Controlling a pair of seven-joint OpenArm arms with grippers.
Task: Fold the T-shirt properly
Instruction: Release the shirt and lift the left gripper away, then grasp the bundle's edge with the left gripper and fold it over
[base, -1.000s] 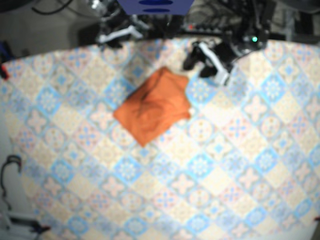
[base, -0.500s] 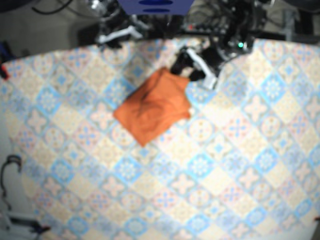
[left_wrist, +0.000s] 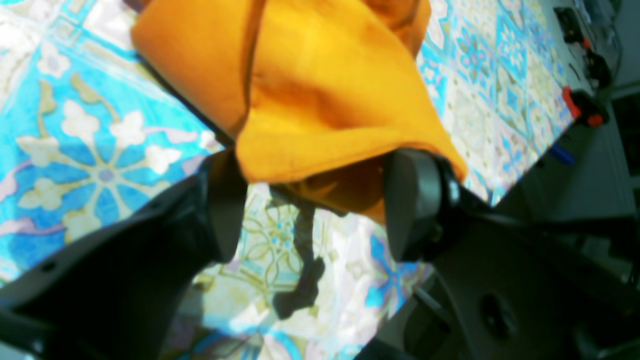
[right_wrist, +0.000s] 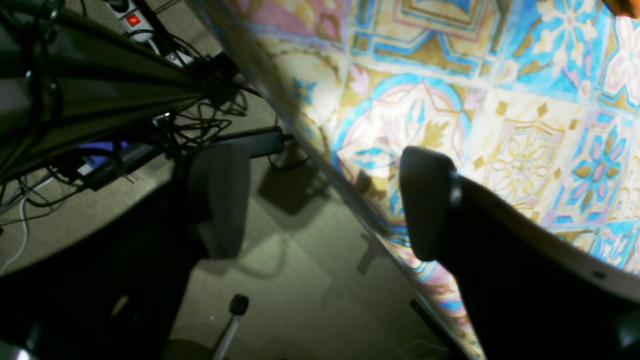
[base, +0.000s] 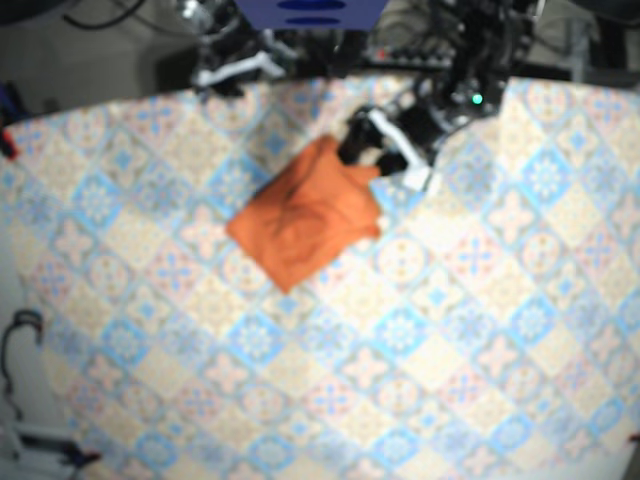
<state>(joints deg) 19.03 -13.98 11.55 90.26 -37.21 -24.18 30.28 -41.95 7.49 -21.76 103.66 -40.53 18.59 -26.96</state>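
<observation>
A table (base: 470, 340) covered in a blue, pink and cream tile pattern fills the overhead view, with cables and a power strip (right_wrist: 131, 19) on the floor beyond its far edge. An orange T-shirt (base: 305, 220) lies on the far half of the table, near the middle. It is already gathered into a compact, roughly 4-sided packet set cornerwise, with soft creases across its top.

The left arm (base: 405, 140) reaches in at the packet's far corner. In the left wrist view the left jaws stand wide, 1 on each side of a layered orange corner (left_wrist: 325, 125) whose lower edge sags between them, not pinched. The right arm (base: 235, 70) sits at the table's far rim. The right jaws are wide too, holding nothing, half over the table edge and half over the floor.

The cloth looks light, thin and limp, likely to slump and to slide on the smooth cover. Several layers meet at that corner, so a hold there would probably need to catch all of them at the hem, or the fold may open. The outline is uneven, so the folding looks nearly done but not neat.
</observation>
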